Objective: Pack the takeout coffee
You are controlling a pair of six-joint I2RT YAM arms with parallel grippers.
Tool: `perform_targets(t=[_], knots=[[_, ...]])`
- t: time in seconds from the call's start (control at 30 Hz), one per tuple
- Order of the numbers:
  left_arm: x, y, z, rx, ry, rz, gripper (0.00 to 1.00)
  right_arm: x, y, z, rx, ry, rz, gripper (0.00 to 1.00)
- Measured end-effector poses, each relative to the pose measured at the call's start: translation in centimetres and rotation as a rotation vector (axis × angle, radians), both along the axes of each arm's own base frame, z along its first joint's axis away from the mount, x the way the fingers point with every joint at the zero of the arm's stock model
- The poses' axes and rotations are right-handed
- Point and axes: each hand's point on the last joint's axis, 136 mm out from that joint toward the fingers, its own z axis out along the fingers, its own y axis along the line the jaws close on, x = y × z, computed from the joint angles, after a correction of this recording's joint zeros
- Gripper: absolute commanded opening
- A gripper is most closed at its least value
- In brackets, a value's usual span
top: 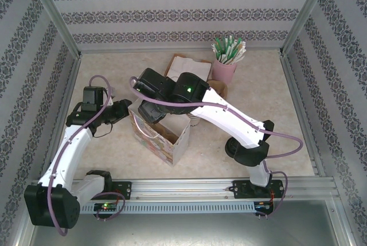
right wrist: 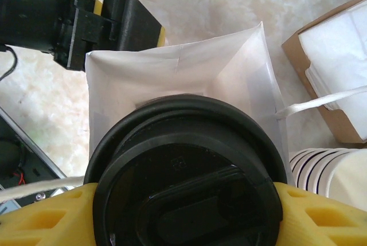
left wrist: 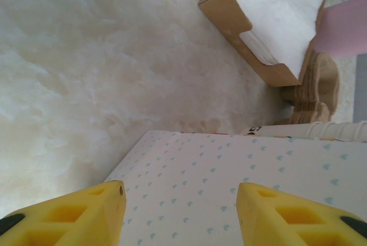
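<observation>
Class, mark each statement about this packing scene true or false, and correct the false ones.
1. The right gripper grips the takeout coffee by its black lid. True.
2. The paper bag lies flat. False: it stands open beneath the cup.
3. The left gripper has its fingers apart at the bag's side. True.
4. The napkin box is empty. False: white napkins fill it.

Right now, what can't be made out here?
Body of the takeout coffee: right wrist view, under its own lid; top view, under the right arm.
Floor of the gift bag: right wrist view, behind that lid.
Whether the left claw touches it: left wrist view, fingers cover contact.
</observation>
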Motion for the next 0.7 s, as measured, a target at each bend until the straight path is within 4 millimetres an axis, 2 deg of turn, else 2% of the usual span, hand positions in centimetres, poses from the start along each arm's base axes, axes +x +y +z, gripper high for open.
perform_targets(t=[0.2, 0.4, 0.53, 0.7], knots=[[-0.3, -0.1, 0.5, 0.004, -0.021, -0.006, 0.56, -0.4, 0.4, -0.5, -0.011, 0.018, 0.058, 0.59], [-0.6, 0.6, 0.2, 0.049, -0.012, 0.008, 0.57, -0.8, 0.6, -2.5, -0.067, 0.054, 0.123, 0.58], [-0.8, 0.8, 0.9, 0.063, -0.029, 0.01, 0.6, -0.8, 0.8, -3.8, -0.095, 0.076, 0.154, 0.58], [-0.7, 0.9, 2.1, 0.077, -0.066, 0.009, 0.61, -0.7, 1.0, -4.4, -0.107, 0.088, 0.179, 0.57]])
